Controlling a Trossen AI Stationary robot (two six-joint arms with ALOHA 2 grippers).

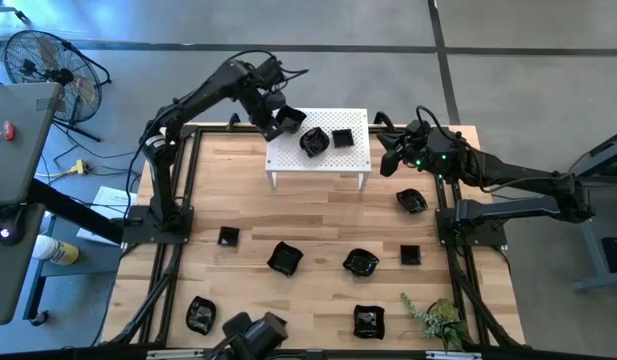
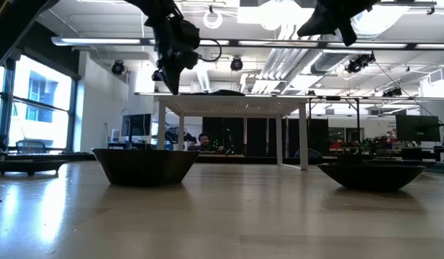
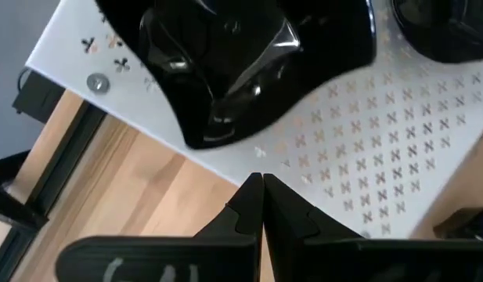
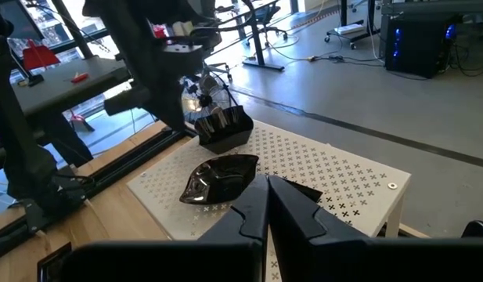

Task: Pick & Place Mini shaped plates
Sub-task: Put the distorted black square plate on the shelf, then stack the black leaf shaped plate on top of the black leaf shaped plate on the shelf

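Left wrist view: left gripper is hovering with fingers pressed together, holding nothing.
Nearest plate: wavy-edged plate is lying just ahead of those closed tips, on the white stand.
Beyond it: square plate is sitting on the same stand, farther from the left gripper.
Right gripper: is hanging closed and empty just off the stand's far end.
Farthest: other plates are lying on the wooden table, well apart from both grippers.

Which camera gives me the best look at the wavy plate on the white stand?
The left wrist view: the wavy plate fills the frame, glossy, resting on the white stand. The right wrist view shows it smaller; the high view as a small dark shape; the low view hides it.
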